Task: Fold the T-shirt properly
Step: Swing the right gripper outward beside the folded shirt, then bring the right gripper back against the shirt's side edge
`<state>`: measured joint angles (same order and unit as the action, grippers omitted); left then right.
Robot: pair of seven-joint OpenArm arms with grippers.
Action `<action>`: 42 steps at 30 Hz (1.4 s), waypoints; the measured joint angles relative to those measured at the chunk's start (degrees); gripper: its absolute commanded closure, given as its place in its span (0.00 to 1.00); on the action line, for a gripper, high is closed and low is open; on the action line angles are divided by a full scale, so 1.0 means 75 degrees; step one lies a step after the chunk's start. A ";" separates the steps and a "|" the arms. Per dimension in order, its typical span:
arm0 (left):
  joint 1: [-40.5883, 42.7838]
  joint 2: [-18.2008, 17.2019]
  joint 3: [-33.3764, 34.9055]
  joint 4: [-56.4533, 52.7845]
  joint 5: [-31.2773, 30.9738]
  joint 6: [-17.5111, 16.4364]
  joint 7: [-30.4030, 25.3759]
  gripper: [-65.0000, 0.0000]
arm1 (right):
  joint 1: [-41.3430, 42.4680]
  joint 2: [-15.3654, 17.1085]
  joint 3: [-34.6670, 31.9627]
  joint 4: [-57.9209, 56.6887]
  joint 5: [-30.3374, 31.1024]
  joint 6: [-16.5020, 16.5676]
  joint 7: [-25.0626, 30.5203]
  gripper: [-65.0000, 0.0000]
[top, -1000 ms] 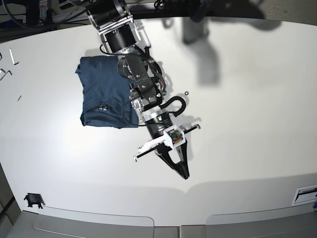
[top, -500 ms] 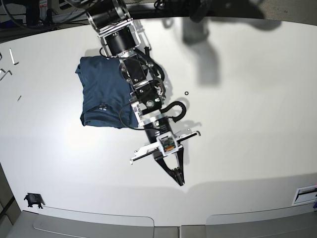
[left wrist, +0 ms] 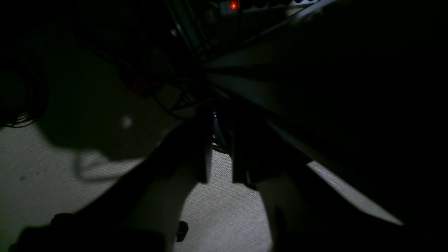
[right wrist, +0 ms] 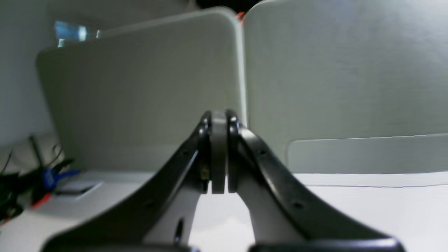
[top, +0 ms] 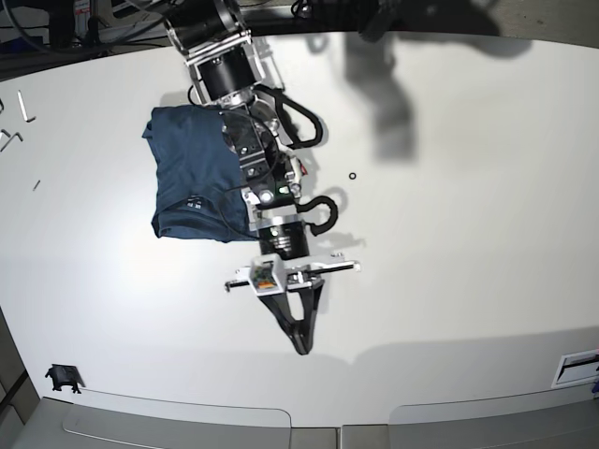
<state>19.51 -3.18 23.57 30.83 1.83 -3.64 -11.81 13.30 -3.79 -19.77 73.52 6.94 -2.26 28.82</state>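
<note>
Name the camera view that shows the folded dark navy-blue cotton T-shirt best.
The base view. It shows the folded dark navy-blue cotton T-shirt from above on the white table, its right edge hidden by the arm. The right wrist view shows only closed jaws and grey panels; the left wrist view is too dark and shows no shirt.

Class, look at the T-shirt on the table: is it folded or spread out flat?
Folded. The T-shirt lies as a compact rectangle with no sleeves sticking out, doubled edges along its lower side, on the table.
</note>
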 measured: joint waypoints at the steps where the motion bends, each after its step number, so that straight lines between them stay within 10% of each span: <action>1: 0.0000 0.0000 0.0000 0.0000 0.0000 0.0000 0.0000 0.88 | -0.0070 0.0000 0.0050 0.0000 0.0219 0.0000 0.0262 1.00; 8: 0.0000 0.0000 0.0000 0.0000 0.0000 0.0000 0.0000 0.88 | -0.0251 -0.0003 0.0195 0.0000 0.0280 -0.0050 0.1985 1.00; 16: -0.0003 0.0000 0.0000 0.0000 0.0003 -0.0003 0.0003 0.88 | 0.0353 -0.0003 0.0195 0.0000 -0.0755 -0.0044 0.1941 1.00; 24: -0.0003 -0.0003 0.0000 0.0000 0.0003 0.0000 -0.0003 0.88 | 0.0638 -0.0003 0.0195 0.0003 -0.0749 -0.0047 -0.3165 1.00; 42: 0.0000 0.0000 0.0000 0.0000 0.0000 0.0003 -0.0003 0.88 | 0.0020 -0.0003 0.0195 0.0000 -0.0749 -0.0047 -0.3515 1.00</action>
<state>19.51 -3.18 23.57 30.83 1.83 -3.62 -11.84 13.45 -3.81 -18.31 73.52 1.32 -2.61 2.46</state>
